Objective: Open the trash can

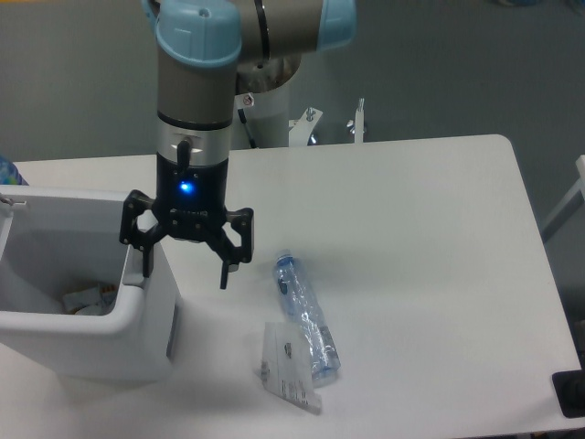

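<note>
White and boxy, the trash can [87,338] sits at the lower left of the frame on the table [411,238], its left side cut by the picture's edge and its long axis running left to right. It stands open, mouth facing up; the lid itself is hard to make out, with only a thin white edge showing at the far left. Inside, some crumpled pale scraps [87,297] lie on the bottom. Over the can's right rim hangs the gripper [186,265], pointing down at a slant from the arm [196,73] that fills the upper left of the frame, a blue light glowing on its wrist. Its two black fingers are spread wide and hold nothing; the left-hand finger in the frame hangs at the can's right rim, where contact cannot be told, and the other hangs over bare table just right of the can. Right of the gripper, near the lower centre, a crushed clear bottle [306,317] lies flat, its long axis slanting from upper left to lower right, with a clear plastic packet [291,375] touching its lower end. Both lie apart from the can.
</note>
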Tool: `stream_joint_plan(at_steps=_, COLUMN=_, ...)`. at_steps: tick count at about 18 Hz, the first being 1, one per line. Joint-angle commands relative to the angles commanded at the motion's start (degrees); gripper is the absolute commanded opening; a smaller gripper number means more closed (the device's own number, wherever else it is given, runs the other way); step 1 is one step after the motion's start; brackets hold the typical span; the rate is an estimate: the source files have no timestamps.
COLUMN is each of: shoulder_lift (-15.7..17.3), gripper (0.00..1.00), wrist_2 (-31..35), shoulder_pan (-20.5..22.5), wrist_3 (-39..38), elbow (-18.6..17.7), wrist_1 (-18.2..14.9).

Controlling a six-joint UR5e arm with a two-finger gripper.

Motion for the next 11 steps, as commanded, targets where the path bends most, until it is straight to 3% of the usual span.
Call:
stream_joint_plan(at_steps=7, shoulder_lift=-1.8, gripper=1.00, wrist_2=0.1, shoulder_pan=8.4, wrist_3=11.2, elbow=-1.8, wrist_1=-0.1)
stream_joint_plan(at_steps=11, shoulder_lift=-3.1, gripper=1.00, wrist_2=5.4, shoulder_pan=11.8, wrist_3=19.0, elbow=-1.8, wrist_1=-0.3)
